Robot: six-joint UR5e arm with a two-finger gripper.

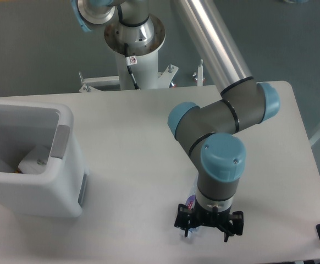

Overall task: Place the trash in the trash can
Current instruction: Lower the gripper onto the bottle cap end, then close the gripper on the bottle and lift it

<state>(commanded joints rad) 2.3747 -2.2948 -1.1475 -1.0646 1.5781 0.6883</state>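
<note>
At the near edge of the worktop point(149, 165), towards its right side, the arm's claw point(208, 228) hangs well above the surface with its wrist tilted a little off straight down. Just under it a bit of the plastic bottle point(191, 202) peeks out: a bluish, pinkish sliver beside the wrist, and a pale blue glint between the black fingers. The rest of it is hidden by the arm. The claw is spread open and not yet pinching the bottle. The trash can point(66, 165) stands well apart, at the left end of the worktop, open at the top, and a whitish lump inside it point(34, 160) looks like the paper wad, though that is a judgement and not certain. If so, half the task is done and the step in hand is the grasp of the bottle. The next move calls for a firm hold on it, a lift high enough to clear the can's rim, and a carry leftwards across the worktop to above the opening before letting go.
</note>
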